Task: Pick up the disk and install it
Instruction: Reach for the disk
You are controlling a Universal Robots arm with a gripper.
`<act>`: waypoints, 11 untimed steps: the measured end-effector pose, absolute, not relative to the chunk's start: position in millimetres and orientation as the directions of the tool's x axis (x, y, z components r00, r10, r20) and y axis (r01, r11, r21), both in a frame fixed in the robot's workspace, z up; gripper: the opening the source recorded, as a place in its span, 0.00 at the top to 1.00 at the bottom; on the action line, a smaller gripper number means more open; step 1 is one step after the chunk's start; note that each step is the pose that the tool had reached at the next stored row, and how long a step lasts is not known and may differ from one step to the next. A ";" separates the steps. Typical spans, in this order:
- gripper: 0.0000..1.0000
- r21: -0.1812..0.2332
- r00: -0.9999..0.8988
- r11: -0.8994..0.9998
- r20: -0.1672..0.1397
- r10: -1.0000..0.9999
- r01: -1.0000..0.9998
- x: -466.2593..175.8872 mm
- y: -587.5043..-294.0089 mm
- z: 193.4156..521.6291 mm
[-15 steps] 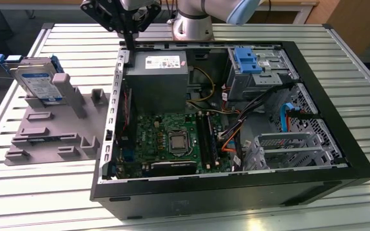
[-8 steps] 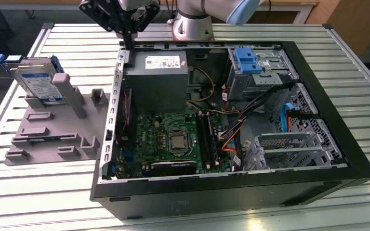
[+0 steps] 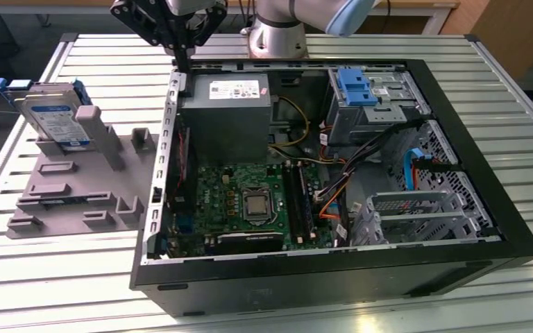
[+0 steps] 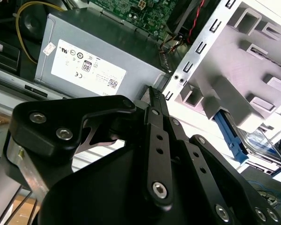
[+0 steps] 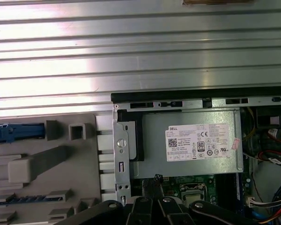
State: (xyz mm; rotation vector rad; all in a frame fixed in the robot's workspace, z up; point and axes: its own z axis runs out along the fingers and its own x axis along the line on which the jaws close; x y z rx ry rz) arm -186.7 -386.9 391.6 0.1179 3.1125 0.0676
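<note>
Black claw (image 3: 184,64), closed and empty, above grey metal power-supply box (image 3: 227,118); silver blue-framed disk (image 3: 52,119) well apart; grasping likely needs jaws opened.

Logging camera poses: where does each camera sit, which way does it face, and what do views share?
Exterior view: off the arm, raised, looking down into the open black computer case; black gripper and arm base show.
First wrist view: on the wrist, facing straight down; gripper shows.
Second wrist view: on the wrist, slanting along the gripper.
All share the grey metal power-supply box with white sticker.
</note>
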 end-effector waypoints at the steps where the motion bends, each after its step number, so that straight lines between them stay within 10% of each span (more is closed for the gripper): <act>1: 0.89 0.044 -0.997 0.996 -0.024 0.076 0.075 -187.0 -386.9 391.6; 11: 0.89 0.044 -0.997 0.996 -0.024 0.076 0.075 -191.4 -386.9 391.2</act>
